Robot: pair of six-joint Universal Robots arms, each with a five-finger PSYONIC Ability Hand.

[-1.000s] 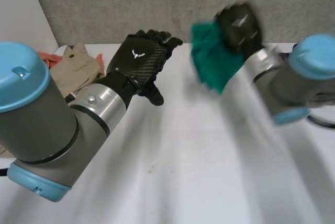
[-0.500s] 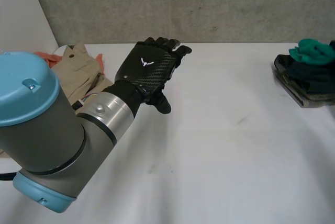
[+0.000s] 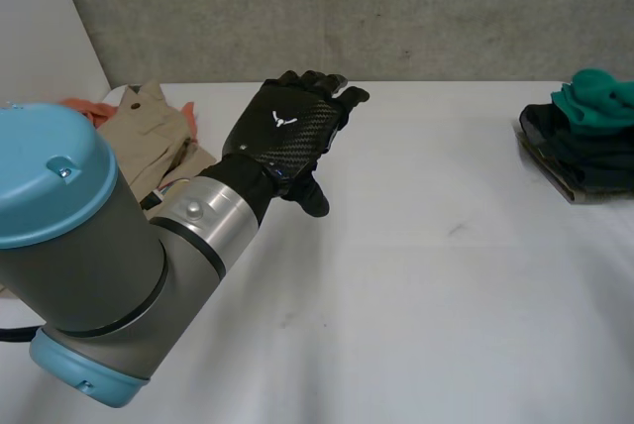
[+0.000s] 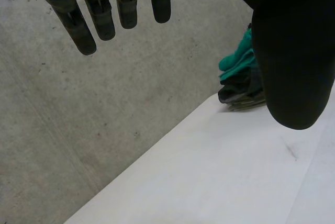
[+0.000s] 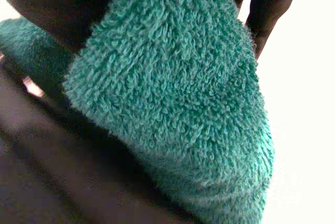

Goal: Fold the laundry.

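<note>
Khaki fabric is lying bunched at the far left of the white table (image 3: 416, 295): a crumpled khaki garment (image 3: 149, 132), with an orange cloth (image 3: 84, 107) peeking out from behind it. Just beside that pile the left arm (image 3: 89, 265) is reaching forward, and the left hand (image 3: 292, 127) is hovering above the tabletop, palm down. Its fingers (image 4: 84, 30) are stretching out straight and its thumb (image 4: 293, 51) is standing apart from them, so it is holding nothing. Behind it the concrete wall (image 3: 396, 8) is running across the back. Well apart, at the right edge of the table, a stack of dark folded clothes (image 3: 584, 161) is sitting with a teal terry towel (image 3: 594, 92) resting on top. In the right wrist view that towel is hanging right in front of the right hand (image 5: 264, 9), over the dark stack, and I cannot tell whether the hand is gripping it.
</note>
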